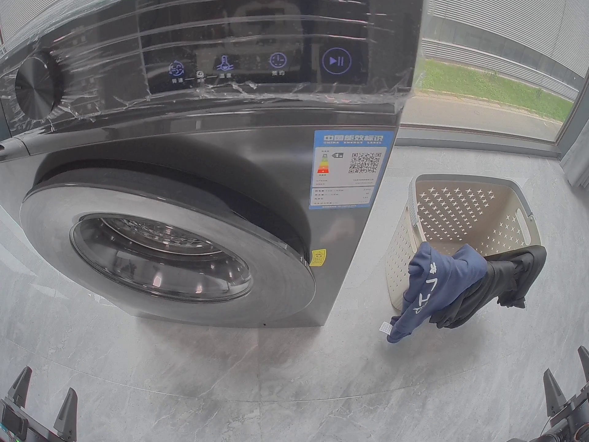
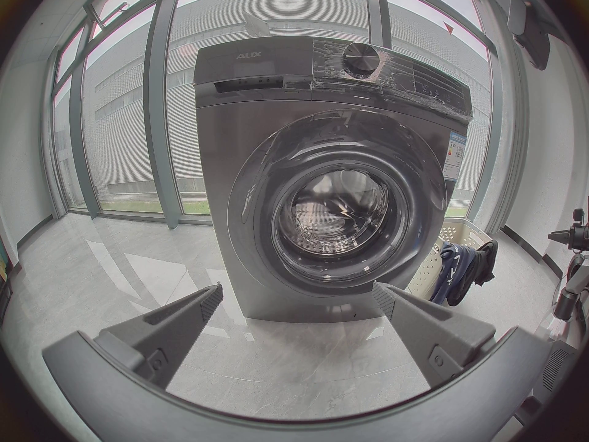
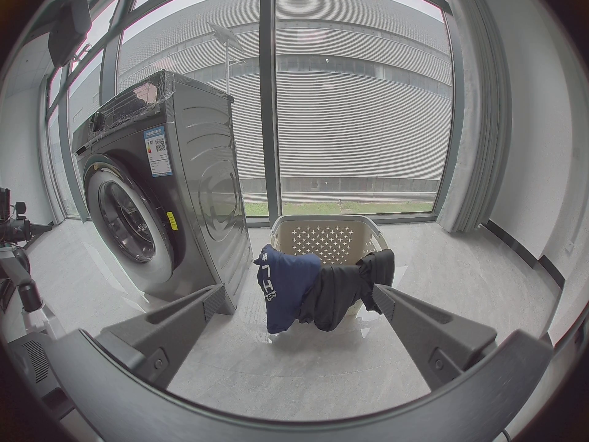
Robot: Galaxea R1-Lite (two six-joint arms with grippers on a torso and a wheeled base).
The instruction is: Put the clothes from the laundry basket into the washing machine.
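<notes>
A dark grey washing machine (image 1: 202,155) stands ahead, its round door (image 1: 162,256) closed; it is also the washing machine (image 2: 331,173) and the washing machine (image 3: 153,185) in the wrist views. To its right sits a beige laundry basket (image 1: 472,210). A blue garment (image 1: 438,286) and a black garment (image 1: 500,283) hang over its front rim, the blue garment (image 3: 285,283) beside the black garment (image 3: 343,290). My left gripper (image 1: 42,400) is low at the near left, open and holding nothing. My right gripper (image 1: 570,379) is low at the near right, open, well short of the basket (image 3: 331,240).
Grey tiled floor (image 1: 276,376) lies open between me and the machine and basket. Tall windows (image 3: 362,93) run behind them, with a raised sill past the basket. A white wall and curtain stand to the right.
</notes>
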